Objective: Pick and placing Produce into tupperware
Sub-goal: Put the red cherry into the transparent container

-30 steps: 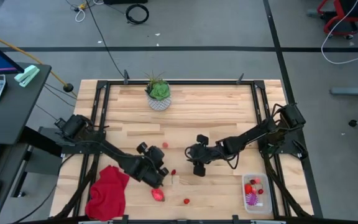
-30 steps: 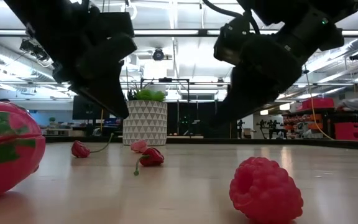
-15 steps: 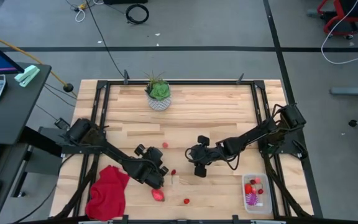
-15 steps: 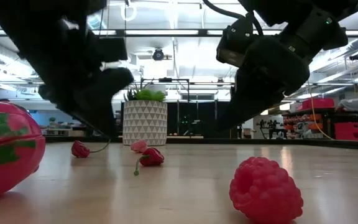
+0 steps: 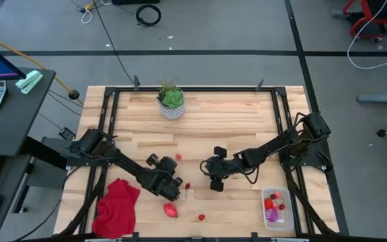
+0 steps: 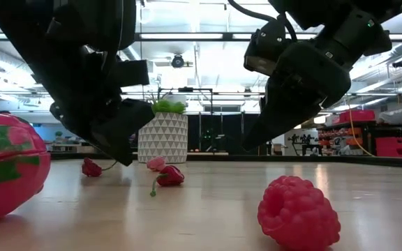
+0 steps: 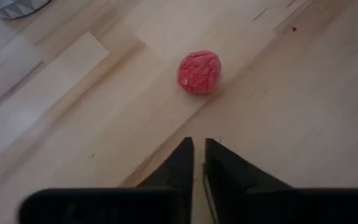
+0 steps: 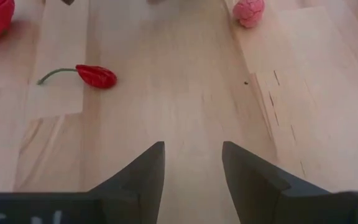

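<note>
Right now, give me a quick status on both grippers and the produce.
Left gripper nearly shut on the thin stem of a red pepper, short of a raspberry. Right gripper open, empty, above bare wood near a red pepper. Tupperware partly filled. Nothing in the way.

No legible text or labels

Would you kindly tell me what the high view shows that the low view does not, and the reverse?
Only the high view shows the clear tupperware, already holding some produce, and the red cloth. Only the low view shows the room behind the table, with its ceiling lights. Both show the white plant pot, the large pink oval piece and the raspberry.
</note>
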